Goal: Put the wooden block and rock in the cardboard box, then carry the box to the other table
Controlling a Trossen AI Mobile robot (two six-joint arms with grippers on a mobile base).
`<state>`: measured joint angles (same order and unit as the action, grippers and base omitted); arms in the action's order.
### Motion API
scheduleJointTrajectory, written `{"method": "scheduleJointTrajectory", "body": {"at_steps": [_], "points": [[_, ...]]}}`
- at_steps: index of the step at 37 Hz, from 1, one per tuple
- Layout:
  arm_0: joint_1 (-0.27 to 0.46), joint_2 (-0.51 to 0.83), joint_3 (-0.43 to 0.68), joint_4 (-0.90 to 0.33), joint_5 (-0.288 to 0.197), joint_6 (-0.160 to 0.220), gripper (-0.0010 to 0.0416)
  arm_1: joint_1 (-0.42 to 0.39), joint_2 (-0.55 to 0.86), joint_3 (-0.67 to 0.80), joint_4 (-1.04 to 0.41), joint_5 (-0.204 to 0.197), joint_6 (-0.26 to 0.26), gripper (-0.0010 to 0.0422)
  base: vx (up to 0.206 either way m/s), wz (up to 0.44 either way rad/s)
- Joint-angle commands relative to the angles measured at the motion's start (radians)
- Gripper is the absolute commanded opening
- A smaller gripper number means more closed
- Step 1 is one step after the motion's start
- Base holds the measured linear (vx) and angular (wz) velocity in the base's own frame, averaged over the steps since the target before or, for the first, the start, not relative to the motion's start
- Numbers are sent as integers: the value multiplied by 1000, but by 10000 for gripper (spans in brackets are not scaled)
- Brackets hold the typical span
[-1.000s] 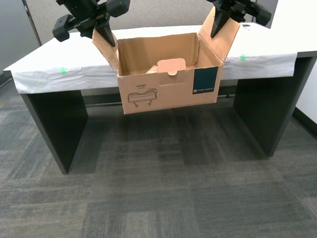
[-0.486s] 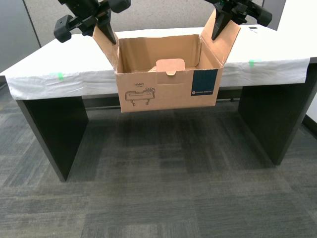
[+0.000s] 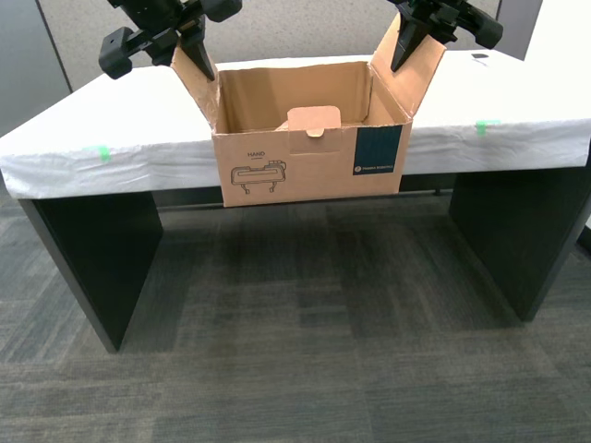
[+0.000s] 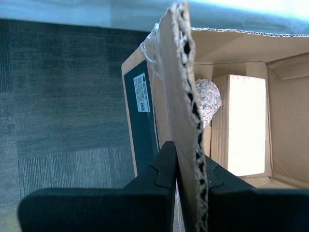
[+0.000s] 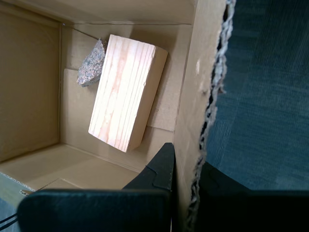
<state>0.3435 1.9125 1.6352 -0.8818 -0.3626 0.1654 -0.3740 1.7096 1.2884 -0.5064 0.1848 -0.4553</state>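
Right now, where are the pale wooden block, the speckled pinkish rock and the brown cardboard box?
Pale wooden block (image 5: 128,96): first wrist view, top face.
Speckled pinkish rock (image 4: 208,100): second wrist view, exposed side.
Brown cardboard box (image 3: 277,171): exterior view, front wall.

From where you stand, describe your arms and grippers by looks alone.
Both are matte black. My first gripper and my second gripper each have flat, angular black fingers rising from a broad dark base. In the exterior view, the arm ends are chunky black blocks with rounded housings. No cables or markings show.
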Motion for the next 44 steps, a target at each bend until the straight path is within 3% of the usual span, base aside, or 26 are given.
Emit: {"method": "scheduleJointTrajectory", "body": {"at_steps": [1,17,21,44], "points": [[0,-1,2,-2,-8,-8,-1,0,-1,2,4,23,-2,0,123,2],[2,-1,2,-1,-8,-13,-1,0,-1,2,29,23,63,-1,127,-8],[3,-1,2,-1,-8,-14,-1,0,-1,2,29,45,63,0,140,-13],[5,-1,2,-2,-8,-21,-1,0,-1,2,12,44,63,0,134,-8]]}}
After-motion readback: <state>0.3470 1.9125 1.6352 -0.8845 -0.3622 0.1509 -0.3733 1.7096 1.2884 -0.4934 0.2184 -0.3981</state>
